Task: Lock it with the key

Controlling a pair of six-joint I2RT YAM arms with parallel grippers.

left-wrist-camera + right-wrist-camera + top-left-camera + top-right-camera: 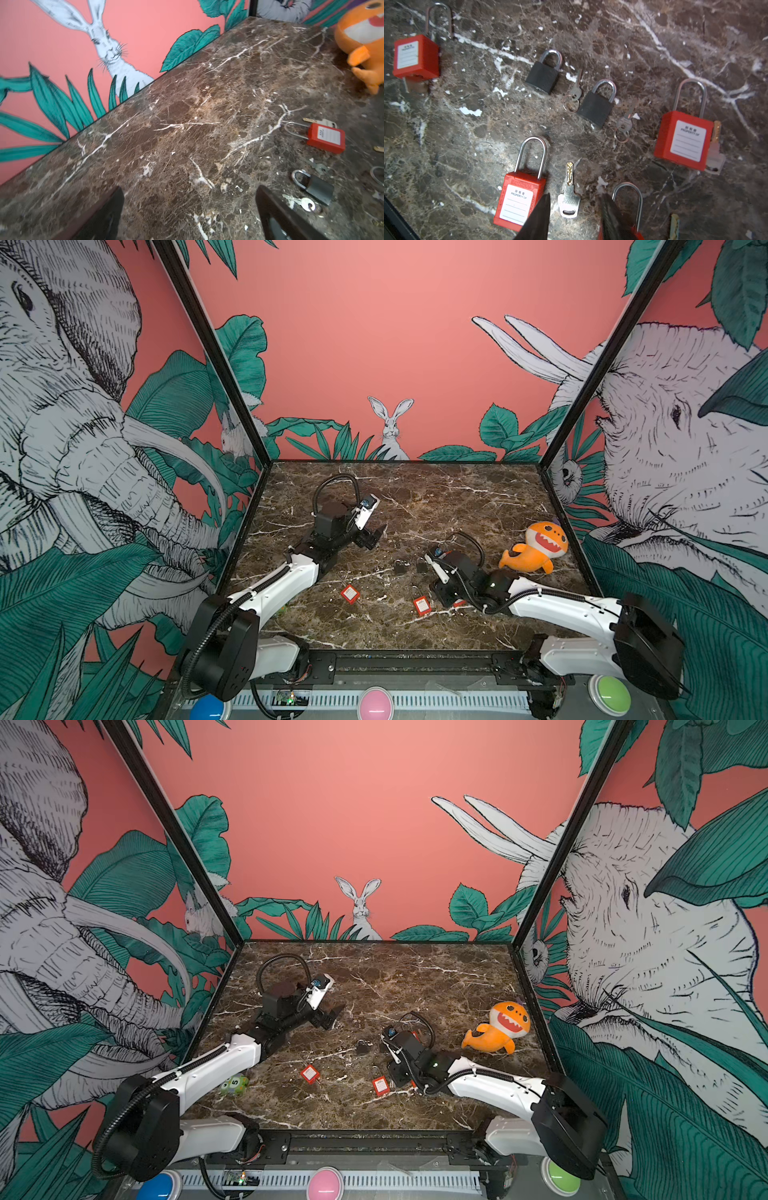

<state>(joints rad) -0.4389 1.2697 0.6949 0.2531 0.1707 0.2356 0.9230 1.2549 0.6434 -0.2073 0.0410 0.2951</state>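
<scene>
- Right wrist view: right gripper (pixel 576 196) has its fingers (pixel 537 220) spread and pinching nothing. The key (pixel 569 193), silver head and brass blade, lies flat on the table (pixel 591 31) between them, with a clear gap to each finger.
- Red padlock (pixel 517 203) lies label up just beside that key. 1 finger hides its corner; I cannot tell whether they touch.
- Another red lock (pixel 636 207) sits partly behind the other finger, with a spare key (pixel 673 226) beside it.
- Beyond the fingers are 2 black padlocks, the nearer black padlock (pixel 597 106) and the farther black padlock (pixel 544 75), each with a small ringed key close by, and 2 more red ones out to either side.
- Both top views: the right arm's wrist (pixel 453 572) is bent down over the front half of the table, right of the middle. Fingers and key are hidden beneath it.
- Left wrist view: left gripper (pixel 189 188) has its fingers (pixel 104 214) spread wide, with only bare table between them.
- Both top views: left gripper (pixel 374 537) hangs above the table near the middle, on the side of the left edge, well apart from the locks.
- Orange plush toy (pixel 536 549) lies near the right edge.
- Green numbered block (pixel 235 1085) sits by the left edge, toward the front-left corner.
</scene>
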